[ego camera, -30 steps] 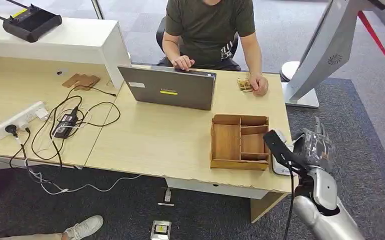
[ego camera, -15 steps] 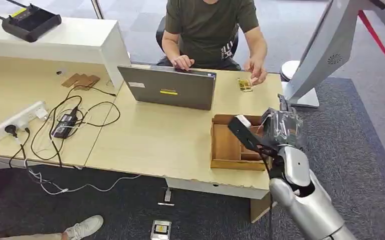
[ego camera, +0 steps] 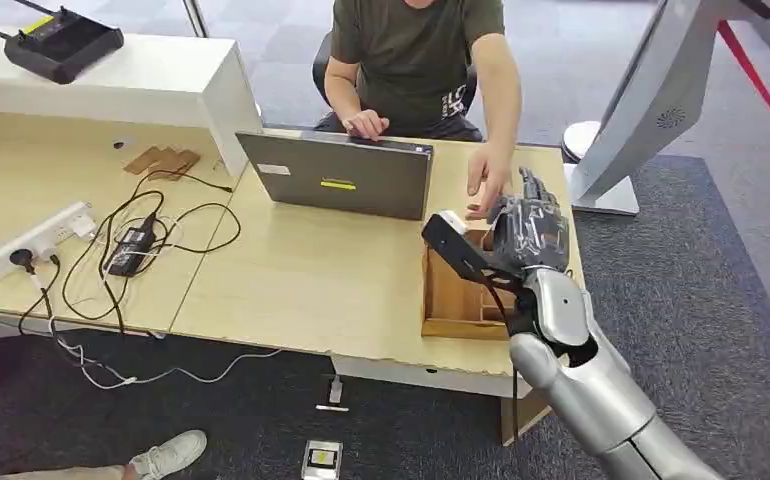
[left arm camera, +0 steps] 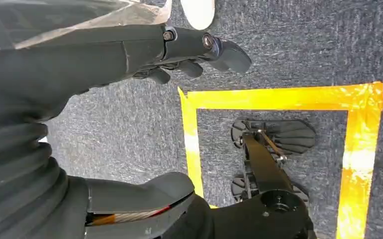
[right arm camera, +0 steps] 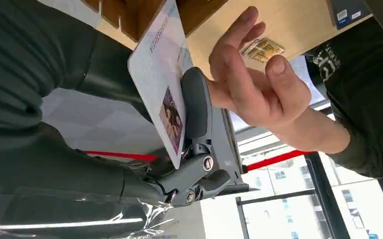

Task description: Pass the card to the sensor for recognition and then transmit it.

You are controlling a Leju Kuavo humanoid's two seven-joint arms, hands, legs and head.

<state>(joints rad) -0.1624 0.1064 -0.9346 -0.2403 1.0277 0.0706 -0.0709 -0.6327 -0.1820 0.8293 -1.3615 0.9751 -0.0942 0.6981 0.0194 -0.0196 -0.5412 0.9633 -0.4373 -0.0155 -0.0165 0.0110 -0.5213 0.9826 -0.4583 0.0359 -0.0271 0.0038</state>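
My right hand is raised above the far side of the wooden compartment box on the desk. In the right wrist view it pinches a white card with a small photo print between the thumb and the fingers. A seated person's open hand reaches in close beside the card, its palm facing it; I cannot tell if it touches. My left hand hangs over the carpet with fingers apart, holding nothing.
A grey laptop stands open in front of the person. A small yellow packet lies on the desk beyond the person's hand. A power strip and cables lie at the left. A white stand rises right of the desk.
My right hand has risen from the desk's front right corner and moved forward and left over the box. The person's hand has left the yellow packet and come toward my hand.
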